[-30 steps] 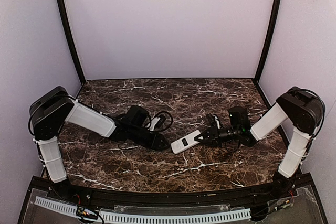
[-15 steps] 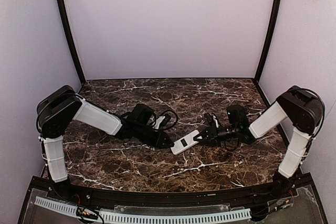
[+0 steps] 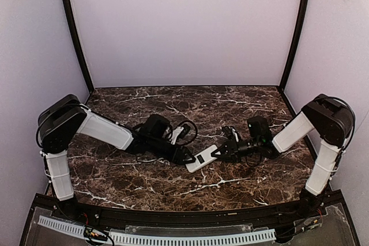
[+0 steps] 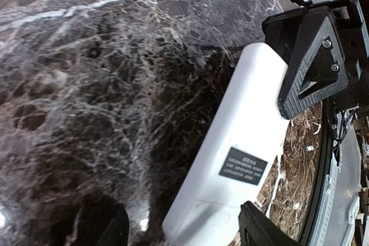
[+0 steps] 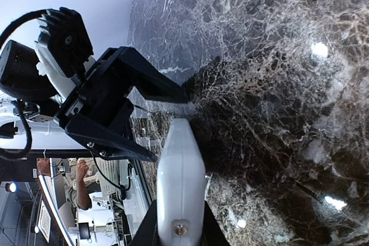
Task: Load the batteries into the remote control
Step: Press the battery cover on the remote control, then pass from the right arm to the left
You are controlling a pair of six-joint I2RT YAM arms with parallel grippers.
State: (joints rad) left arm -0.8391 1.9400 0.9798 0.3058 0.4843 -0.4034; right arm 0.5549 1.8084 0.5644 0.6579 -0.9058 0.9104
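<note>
I find the right gripper clamped on the remote control, white back up, steadying it. The left gripper stands open astride its other end.

There's the remote control lying mid tabletop, left tool straddling its left end, right tool on its right end.

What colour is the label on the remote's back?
Label on the remote control: black, pale print; clearest in left wrist view.
</note>
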